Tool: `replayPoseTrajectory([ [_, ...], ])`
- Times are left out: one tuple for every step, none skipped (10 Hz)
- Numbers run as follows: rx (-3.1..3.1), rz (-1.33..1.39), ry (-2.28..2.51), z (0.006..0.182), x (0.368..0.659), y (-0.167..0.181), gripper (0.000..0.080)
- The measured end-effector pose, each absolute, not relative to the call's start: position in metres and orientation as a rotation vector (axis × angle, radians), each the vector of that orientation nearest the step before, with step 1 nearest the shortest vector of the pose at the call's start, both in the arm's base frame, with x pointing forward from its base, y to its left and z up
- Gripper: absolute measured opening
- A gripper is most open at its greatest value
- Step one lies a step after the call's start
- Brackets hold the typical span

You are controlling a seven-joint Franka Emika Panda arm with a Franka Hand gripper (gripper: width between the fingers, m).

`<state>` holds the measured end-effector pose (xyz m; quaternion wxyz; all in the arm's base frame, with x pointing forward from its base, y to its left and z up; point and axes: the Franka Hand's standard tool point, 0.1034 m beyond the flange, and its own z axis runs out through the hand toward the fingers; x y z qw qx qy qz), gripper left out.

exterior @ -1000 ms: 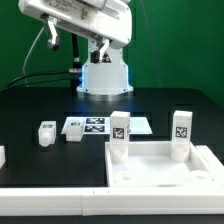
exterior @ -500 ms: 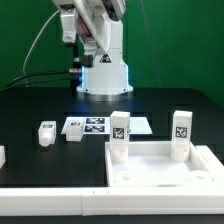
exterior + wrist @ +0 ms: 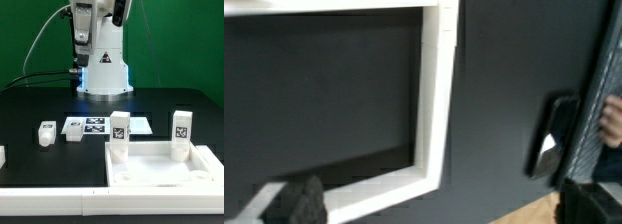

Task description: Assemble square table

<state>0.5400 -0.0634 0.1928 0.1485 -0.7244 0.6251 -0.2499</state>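
The square tabletop panel (image 3: 160, 168) lies at the front on the exterior view's right, raised rim up. Two tagged white legs stand upright at its far corners, one on the left (image 3: 120, 136) and one on the right (image 3: 181, 133). Two more legs (image 3: 47, 134) (image 3: 74, 132) lie loose on the black table to the left. My arm (image 3: 98, 22) is raised high above its base, far from all parts. In the wrist view my gripper (image 3: 441, 205) is open and empty, with its dark fingertips (image 3: 299, 200) wide apart. No furniture part shows in that view.
The marker board (image 3: 100, 126) lies flat behind the panel. White border strips (image 3: 60, 200) run along the table front, and one (image 3: 438, 100) shows in the wrist view. A small white piece (image 3: 2, 156) sits at the left edge. The robot base (image 3: 105, 75) stands at the back centre.
The arm has turned its gripper a good way round, keeping it at about the same height. The panel, legs and marker board have not moved.
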Motion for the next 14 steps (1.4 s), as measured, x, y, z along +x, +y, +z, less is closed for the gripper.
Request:
replayPoseTrajectory([
  [-2.256, -0.75, 1.617, 0.196, 0.547, -0.062, 0.0649],
  [-2.391, -0.783, 1.462, 0.198, 0.55, -0.06, 0.0649],
  [-2.505, -0.809, 1.323, 0.196, 0.551, -0.056, 0.0649],
  [-2.598, -0.834, 1.229, 0.186, 0.545, -0.054, 0.0649],
  [-2.601, -0.87, 1.23, 0.189, 0.544, -0.056, 0.0649],
  [-2.673, -0.883, 1.11, 0.19, 0.546, -0.054, 0.0649],
  [-2.715, -0.89, 1.041, 0.19, 0.547, -0.053, 0.0649],
  [-2.75, -0.885, 0.977, 0.189, 0.546, -0.052, 0.0649],
  [-2.791, -0.838, 0.883, 0.189, 0.541, -0.05, 0.0649],
  [-2.815, -0.788, 0.82, 0.189, 0.536, -0.051, 0.0649],
  [-2.872, -0.721, 0.697, 0.182, 0.531, -0.057, 0.0649],
  [-2.915, -0.685, 0.596, 0.178, 0.528, -0.06, 0.0649],
  [-2.949, -0.687, 0.503, 0.175, 0.526, -0.054, 0.0649],
  [-2.972, -0.76, 0.472, 0.177, 0.527, -0.05, 0.0649],
])
